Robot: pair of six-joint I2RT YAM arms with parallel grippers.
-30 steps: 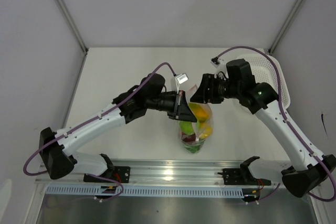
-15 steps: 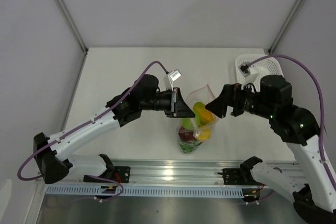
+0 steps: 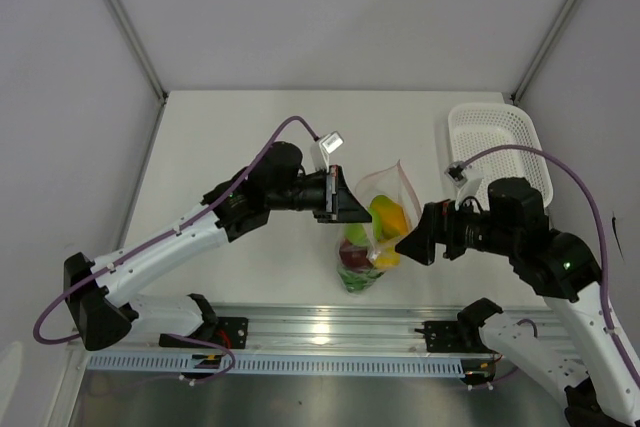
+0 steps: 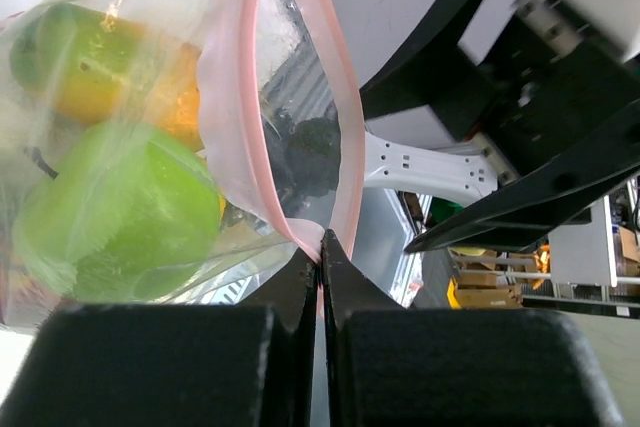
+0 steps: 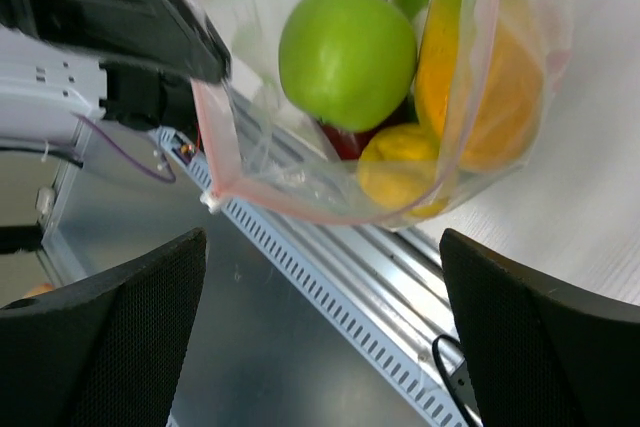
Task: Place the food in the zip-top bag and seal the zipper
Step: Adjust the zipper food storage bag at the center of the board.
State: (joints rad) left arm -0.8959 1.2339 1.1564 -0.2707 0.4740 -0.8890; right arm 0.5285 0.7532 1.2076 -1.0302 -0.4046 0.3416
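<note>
The zip-top bag hangs upright over the table's near edge, its mouth open. Inside it the food shows: a green apple, an orange fruit, a yellow fruit and a red apple. My left gripper is shut on the pink zipper at the left end of the mouth, and its fingertips pinch the strip. My right gripper stands wide open just right of the bag, apart from it, with nothing between its fingers.
A white mesh basket sits at the back right of the table. The metal rail with the arm bases runs along the near edge, right below the bag.
My right gripper has opened wide, let go of the bag's right edge and drawn back to the right and nearer. The left gripper keeps its hold and has barely moved.
</note>
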